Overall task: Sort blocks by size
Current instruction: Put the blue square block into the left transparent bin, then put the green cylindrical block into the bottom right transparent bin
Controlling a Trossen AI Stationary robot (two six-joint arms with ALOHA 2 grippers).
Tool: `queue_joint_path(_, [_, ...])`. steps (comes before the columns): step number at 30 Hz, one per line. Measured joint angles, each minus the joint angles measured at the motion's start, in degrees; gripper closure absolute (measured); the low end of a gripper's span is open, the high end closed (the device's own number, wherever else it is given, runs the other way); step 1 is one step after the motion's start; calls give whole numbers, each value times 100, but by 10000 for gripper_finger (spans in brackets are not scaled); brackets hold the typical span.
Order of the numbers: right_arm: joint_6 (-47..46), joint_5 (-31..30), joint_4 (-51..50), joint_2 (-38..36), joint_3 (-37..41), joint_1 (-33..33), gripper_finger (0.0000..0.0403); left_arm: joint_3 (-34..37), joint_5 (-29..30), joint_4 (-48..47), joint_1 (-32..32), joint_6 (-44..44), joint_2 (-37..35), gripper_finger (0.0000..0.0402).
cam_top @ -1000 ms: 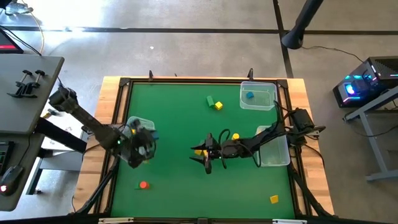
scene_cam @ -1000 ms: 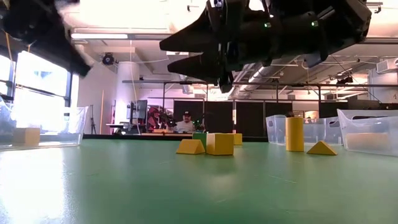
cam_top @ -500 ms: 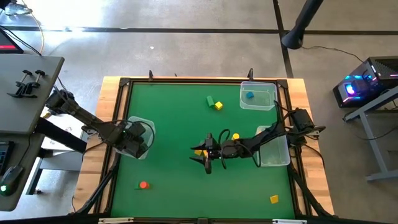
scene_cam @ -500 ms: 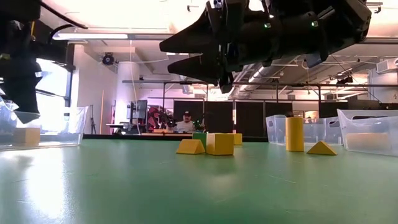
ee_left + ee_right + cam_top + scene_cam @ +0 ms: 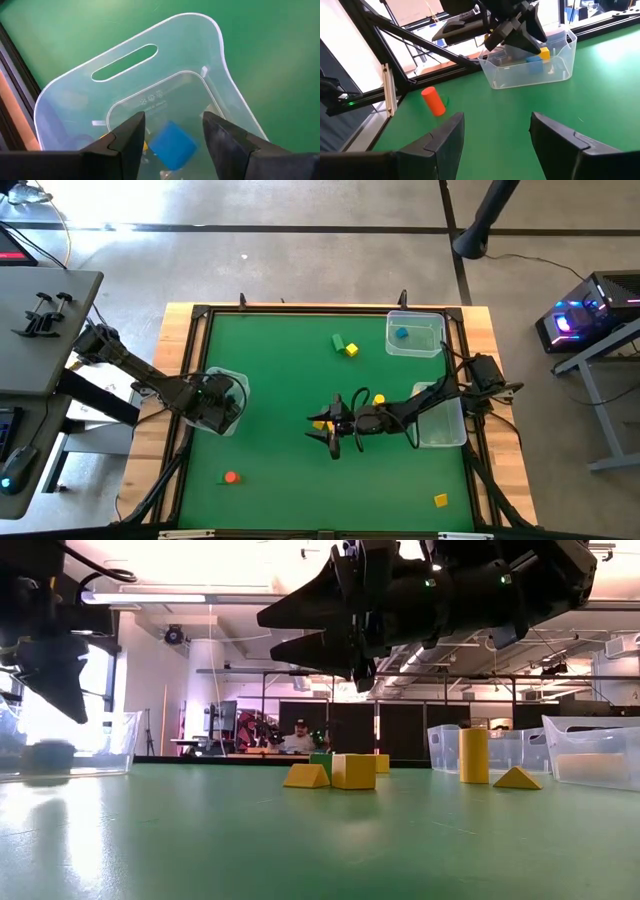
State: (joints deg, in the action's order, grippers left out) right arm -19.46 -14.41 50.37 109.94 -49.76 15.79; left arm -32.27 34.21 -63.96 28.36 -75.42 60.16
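Observation:
My left gripper [image 5: 220, 402] is open above the clear bin [image 5: 237, 383] at the table's left edge. A blue block [image 5: 172, 142] lies in that bin below the fingers, beside a yellow piece [image 5: 145, 146]. My right gripper [image 5: 328, 442] is open and empty at mid-table, held above a yellow wedge [image 5: 306, 776] and a yellow cube [image 5: 353, 771]. A yellow cylinder [image 5: 379, 398] stands just beyond it. An orange-red cylinder [image 5: 231, 477] stands near the front left. A green and a yellow block [image 5: 345, 346] lie at the far middle.
A clear bin [image 5: 415, 348] at the far right holds a blue block [image 5: 401, 333]. Another clear bin [image 5: 440, 430] sits at the right edge under my right arm. A yellow block [image 5: 440, 500] lies near the front right. A raised frame runs round the green mat.
My left gripper has gone a little toward the table's left and far edges, over the left bin. In the low view a dark blue block now lies in that bin, where only a yellow block showed before.

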Motion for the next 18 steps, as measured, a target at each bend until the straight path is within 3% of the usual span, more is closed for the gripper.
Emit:
queue_joint_path(4, [0,0,0,-1,0,0,187,0,319,48,0,-88,0,191])
queue_joint_path(11, [0,0,-2,-1,0,0,187,0,1675,560,70,-319,2,193])
queue_joint_path(14, [0,0,-1,-1,0,0,187,0,2356,1485,165,293,4,198])
queue_joint_path(18, [0,0,0,-1,-2,0,187,0,2807,3374,282,2125,54,203])
